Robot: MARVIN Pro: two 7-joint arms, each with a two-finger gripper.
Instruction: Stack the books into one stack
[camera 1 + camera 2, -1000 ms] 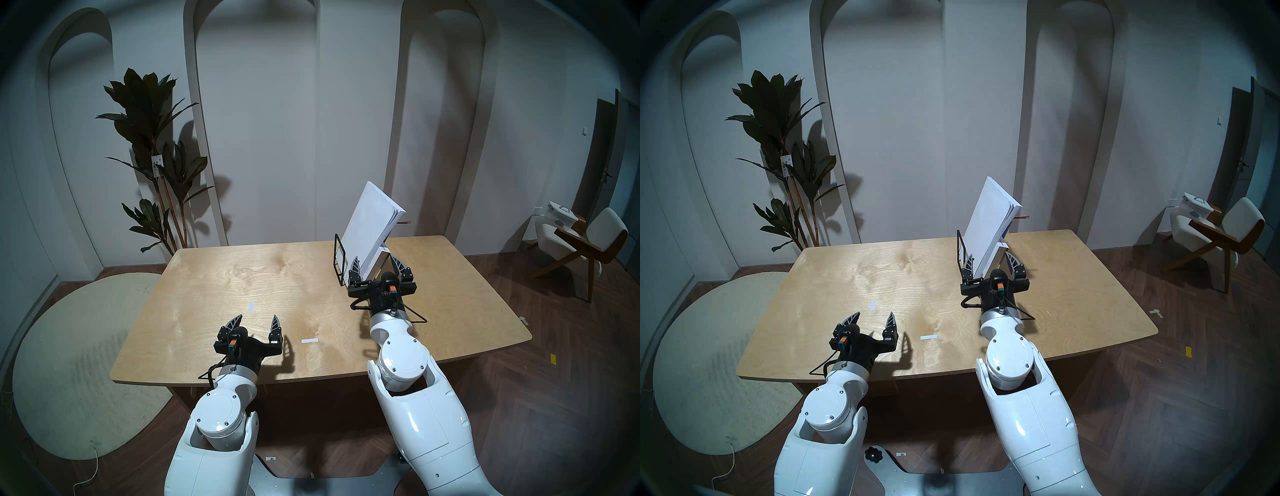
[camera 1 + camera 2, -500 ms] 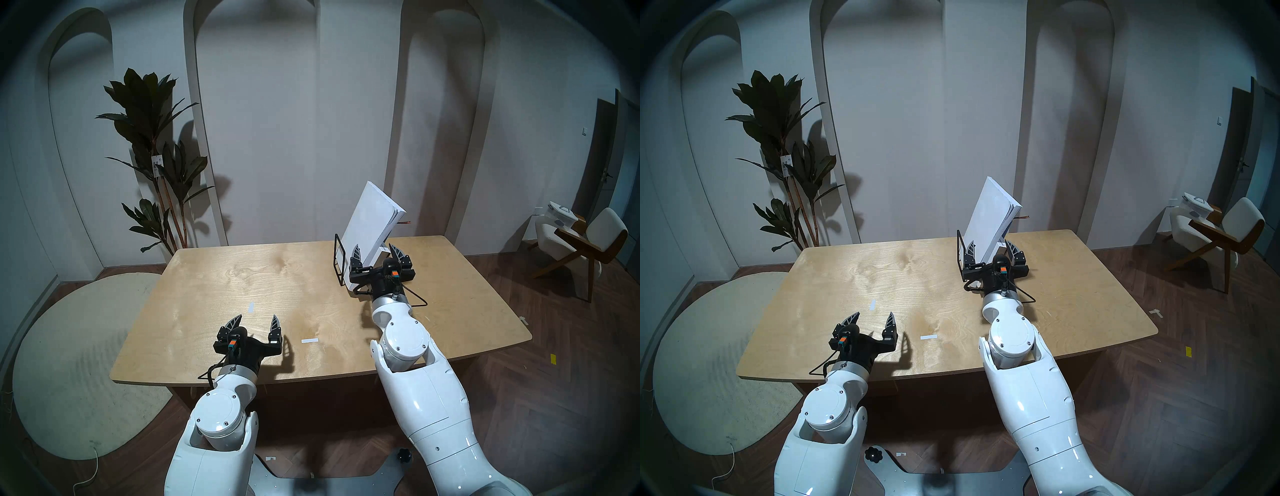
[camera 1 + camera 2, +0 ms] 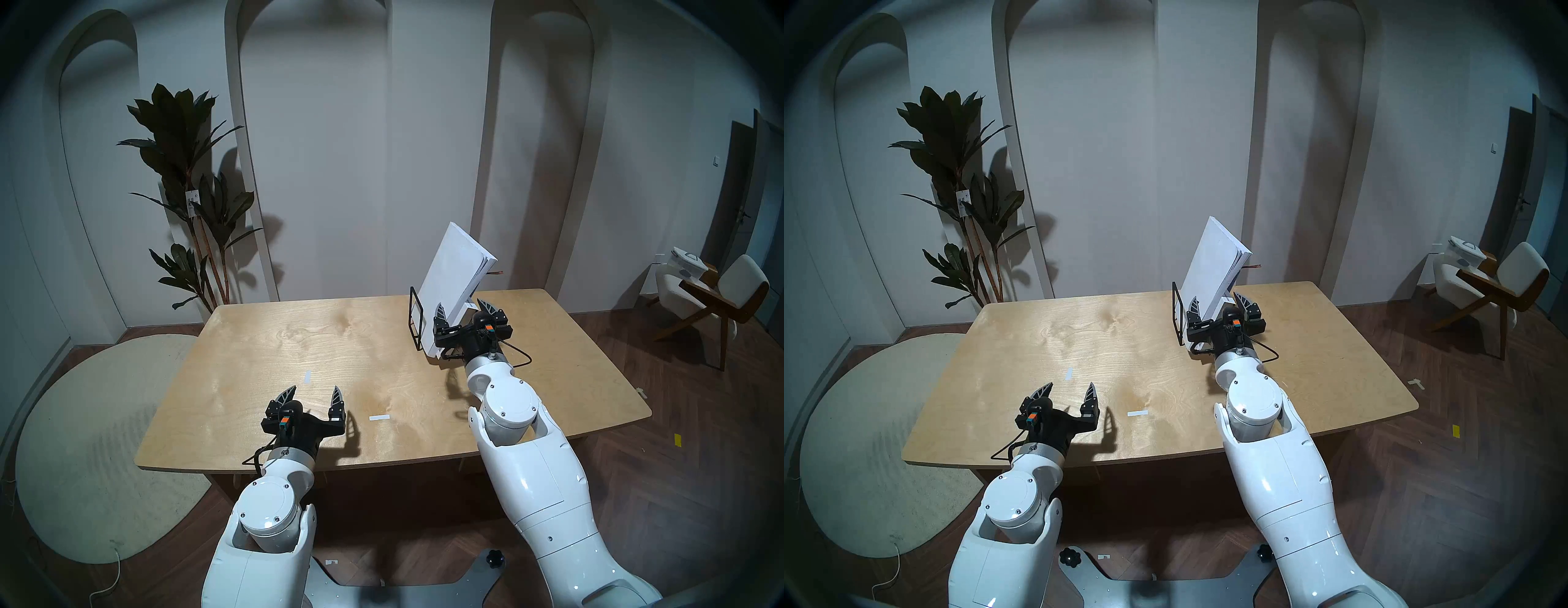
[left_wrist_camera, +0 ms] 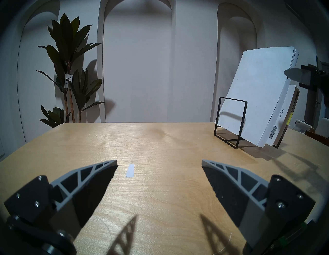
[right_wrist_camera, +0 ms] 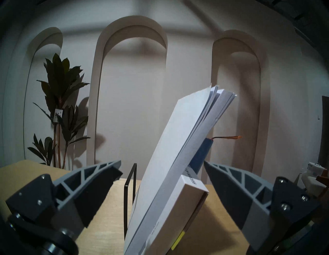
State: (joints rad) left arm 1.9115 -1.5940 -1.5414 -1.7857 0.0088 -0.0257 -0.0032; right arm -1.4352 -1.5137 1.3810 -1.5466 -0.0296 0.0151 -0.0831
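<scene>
Three books lean right in a black wire stand [image 3: 415, 314] at the table's far right. The large white booklet [image 3: 456, 271] is in front, also in the right wrist view [image 5: 170, 142]. Behind it are the thick white book [image 5: 178, 204] and the blue notebook [image 5: 203, 153] with its ribbon [image 5: 227, 137]. My right gripper [image 3: 461, 305] is open, its fingers on either side of the books' near edge [image 5: 162, 162], apart from them. My left gripper [image 3: 315, 388] is open and empty over the table's near left [image 4: 159, 161].
The wooden table [image 3: 297, 339] carries two white tape marks [image 3: 308, 376] [image 3: 379, 418]. A tall plant [image 3: 186, 191] stands behind its far left corner. A chair [image 3: 712, 297] stands on the floor to the right. A round rug [image 3: 85, 446] lies left.
My right gripper has moved forward and a little right, so its open fingers now straddle the leaning books. The left arm and the books have not moved.
</scene>
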